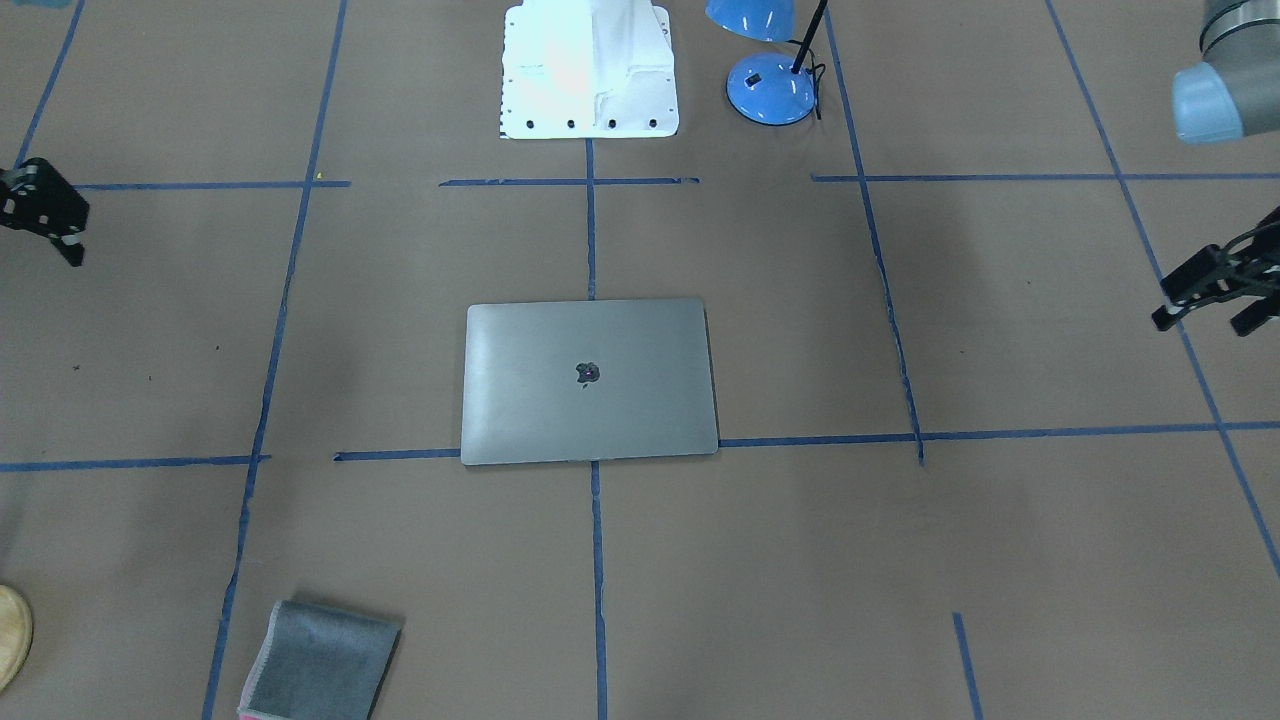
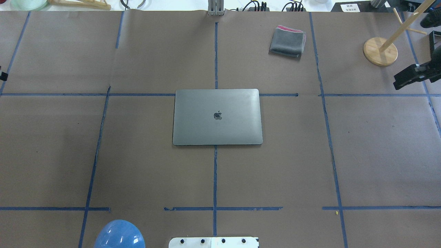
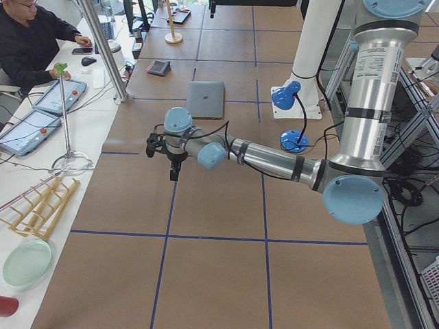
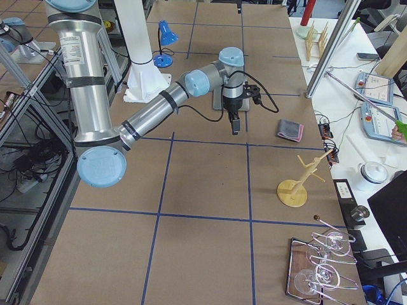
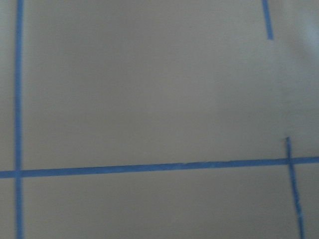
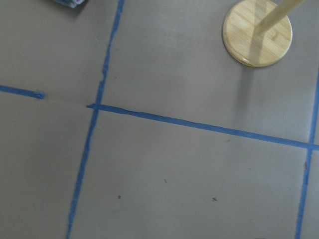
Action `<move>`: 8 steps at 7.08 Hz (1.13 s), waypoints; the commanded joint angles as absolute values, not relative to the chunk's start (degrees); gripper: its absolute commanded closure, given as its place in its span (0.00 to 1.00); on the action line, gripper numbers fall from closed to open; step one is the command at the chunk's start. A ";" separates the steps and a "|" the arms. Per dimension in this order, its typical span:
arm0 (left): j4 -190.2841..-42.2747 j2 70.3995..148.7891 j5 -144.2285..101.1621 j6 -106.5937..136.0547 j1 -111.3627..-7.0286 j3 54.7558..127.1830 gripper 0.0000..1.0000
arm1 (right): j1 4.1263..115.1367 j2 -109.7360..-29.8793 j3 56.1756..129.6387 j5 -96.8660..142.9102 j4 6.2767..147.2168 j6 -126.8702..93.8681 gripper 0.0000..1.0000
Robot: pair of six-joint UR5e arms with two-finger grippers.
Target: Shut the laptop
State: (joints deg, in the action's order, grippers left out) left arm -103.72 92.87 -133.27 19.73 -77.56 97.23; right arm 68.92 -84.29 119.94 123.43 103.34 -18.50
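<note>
- The thin space-grey metal laptop lies flat at the middle of the brown paper-covered surface. Its lid is down and the logo faces up, so the closing looks done.
- The left gripper hangs near the surface's left edge, jaws apart, well clear of the laptop.
- The right gripper hangs near the right edge, its jaws apart too.
- Risk: another press on the lid would gain nothing and could scuff the metal or shove the laptop across the paper.
- Risk: a careless right-arm sweep could clip the round-based wooden stand near the far right corner.
</note>
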 commanded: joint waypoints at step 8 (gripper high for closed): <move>-80.95 86.84 -133.59 -10.64 -90.35 94.66 0.00 | 91.47 -95.45 103.91 133.15 103.36 2.11 0.00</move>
